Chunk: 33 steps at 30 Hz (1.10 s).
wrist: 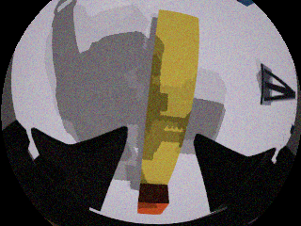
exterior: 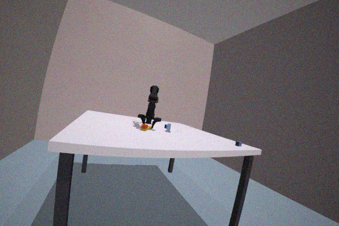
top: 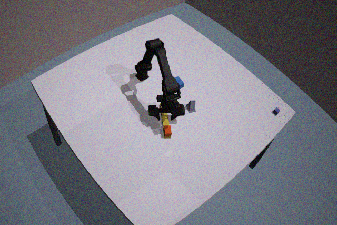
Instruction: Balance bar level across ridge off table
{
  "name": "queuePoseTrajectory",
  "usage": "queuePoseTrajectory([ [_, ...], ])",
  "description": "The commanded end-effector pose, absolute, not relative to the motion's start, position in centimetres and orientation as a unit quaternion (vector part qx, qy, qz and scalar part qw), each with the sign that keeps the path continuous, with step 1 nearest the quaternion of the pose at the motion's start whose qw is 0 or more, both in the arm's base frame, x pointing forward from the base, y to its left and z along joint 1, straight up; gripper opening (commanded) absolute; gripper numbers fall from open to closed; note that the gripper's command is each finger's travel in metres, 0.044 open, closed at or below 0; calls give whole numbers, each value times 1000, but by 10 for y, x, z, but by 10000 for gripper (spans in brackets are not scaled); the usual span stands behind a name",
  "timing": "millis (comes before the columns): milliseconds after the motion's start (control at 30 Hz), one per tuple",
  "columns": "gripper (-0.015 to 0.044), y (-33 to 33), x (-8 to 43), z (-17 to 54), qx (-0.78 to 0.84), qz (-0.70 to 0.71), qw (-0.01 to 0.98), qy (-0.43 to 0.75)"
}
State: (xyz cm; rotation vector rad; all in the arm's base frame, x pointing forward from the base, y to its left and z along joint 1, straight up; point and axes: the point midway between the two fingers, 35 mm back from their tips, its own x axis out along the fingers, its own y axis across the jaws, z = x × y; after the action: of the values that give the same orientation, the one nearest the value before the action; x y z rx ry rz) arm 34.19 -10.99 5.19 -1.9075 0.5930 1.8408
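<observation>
The claw (top: 166,117) (exterior: 148,126) (wrist: 162,136) is spread above the yellow bar (top: 165,120) (exterior: 149,128) (wrist: 179,61), which lies on the counter (top: 122,162) (exterior: 115,138) (wrist: 245,56), away from its edges, an orange block (top: 167,130) (exterior: 144,126) (wrist: 151,208) on one end. The ridge (top: 191,106) (exterior: 168,127) (wrist: 266,85) stands apart.

Bar: long, straight, yellow, rectangular in section (top: 165,121) (exterior: 149,128) (wrist: 176,61). Small orange-red block (top: 167,130) (exterior: 144,126) (wrist: 152,208) on top at one end. Lies flat and loose on the white surface (top: 122,148) (exterior: 109,137) (wrist: 245,127), partly in shadow. Material unclear.

Ridge: small grey-blue wedge, triangular in profile (top: 192,106) (exterior: 168,127) (wrist: 277,88). Stands on the surface, off to one side of the bar, apart from it. Bar not yet across it.
</observation>
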Motion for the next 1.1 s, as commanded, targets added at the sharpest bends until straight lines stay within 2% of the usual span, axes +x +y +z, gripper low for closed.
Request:
queuePoseTrajectory([
  [0, 315, -110, 342, 51, -687, 663, 211, 211],
  [133, 315, -110, 342, 51, -687, 663, 211, 211],
  [333, 157, -110, 342, 52, -686, 662, 211, 213],
  [600, 104, -110, 342, 52, -686, 662, 211, 213],
  [733, 0, -110, 343, 58, -687, 662, 211, 213],
  [1067, 0, -111, 346, 84, -687, 662, 211, 213],
])
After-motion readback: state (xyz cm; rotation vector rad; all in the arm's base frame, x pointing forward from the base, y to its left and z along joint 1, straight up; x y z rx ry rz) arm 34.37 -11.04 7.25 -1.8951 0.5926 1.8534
